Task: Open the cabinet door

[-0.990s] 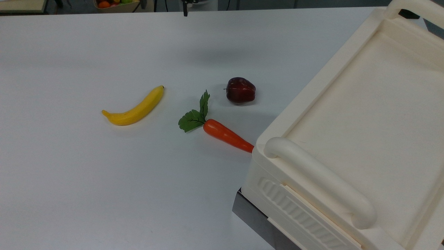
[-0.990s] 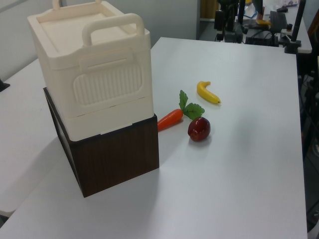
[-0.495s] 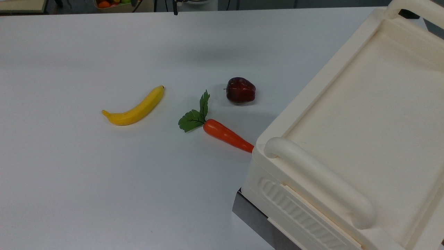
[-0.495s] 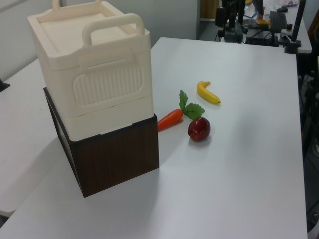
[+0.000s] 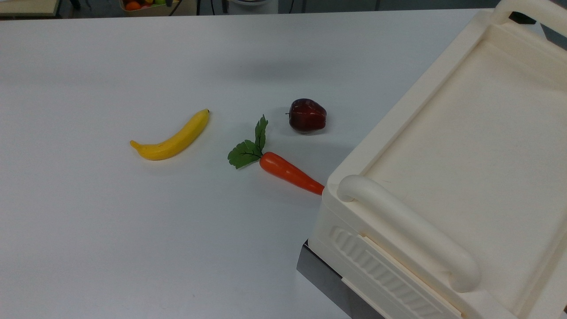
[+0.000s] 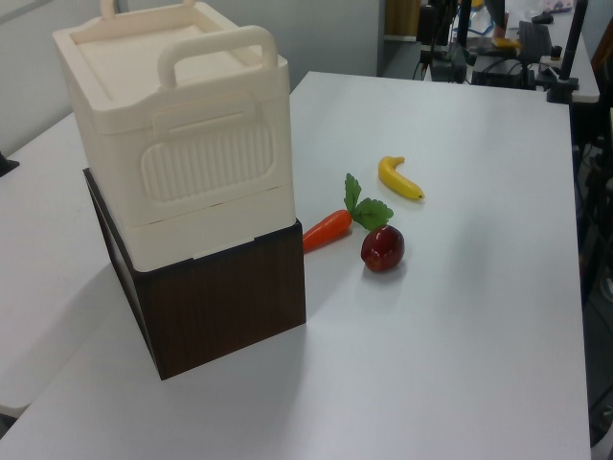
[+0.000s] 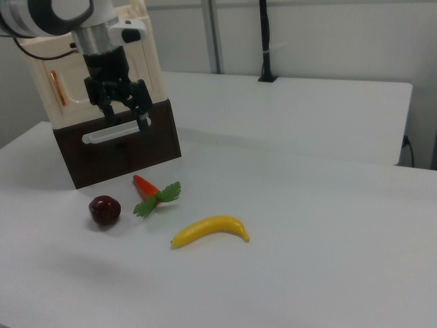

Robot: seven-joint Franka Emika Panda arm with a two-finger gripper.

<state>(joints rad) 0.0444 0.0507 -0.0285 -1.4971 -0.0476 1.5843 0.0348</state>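
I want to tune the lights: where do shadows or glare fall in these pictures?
Top view: a faint soft shadow on the white table beside the dark red apple. Left view: the dark brown wooden base box shades the table beside it. Right view: soft shadows under the curved yellow banana; no harsh glare.

The arm's end effector (image 7: 125, 109) points down, fingers parted.
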